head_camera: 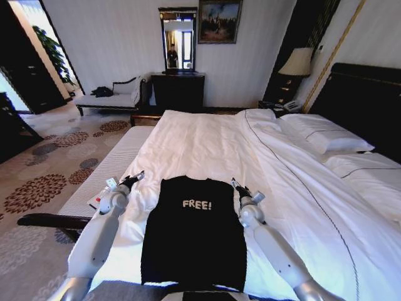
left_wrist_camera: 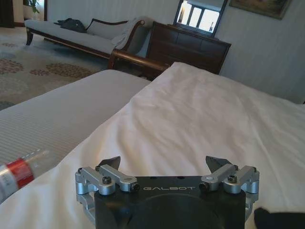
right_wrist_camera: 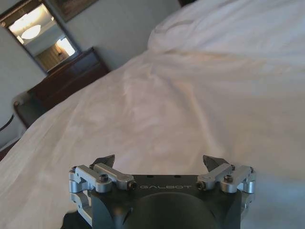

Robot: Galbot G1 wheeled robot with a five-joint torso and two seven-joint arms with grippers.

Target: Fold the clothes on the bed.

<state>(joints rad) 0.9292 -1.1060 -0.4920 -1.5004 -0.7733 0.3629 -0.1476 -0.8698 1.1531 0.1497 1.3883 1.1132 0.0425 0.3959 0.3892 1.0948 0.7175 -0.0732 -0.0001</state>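
Black T-shirt [head_camera: 194,241] with white "FREE!" lettering [head_camera: 197,204]. Bed [head_camera: 207,147]: white duvet, white pillows [head_camera: 326,135] with thin dark piping, dark wooden headboard [head_camera: 369,100]. Pale ribbed bench [left_wrist_camera: 57,119] at the bed's side, with a clear bottle [left_wrist_camera: 19,172] with red label on it. Carpet [head_camera: 44,169] beige with dark maroon flower medallions. Dark brown dresser [head_camera: 178,91]. Pale chaise lounge [head_camera: 109,97] with a dark bundle. Cream lampshade [head_camera: 296,61]. Both grippers black with silver linkages, left gripper [left_wrist_camera: 164,163], right gripper [right_wrist_camera: 159,161]; arms white.

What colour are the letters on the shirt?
White, spelling "FREE!" on the black shirt. The head view shows it best.
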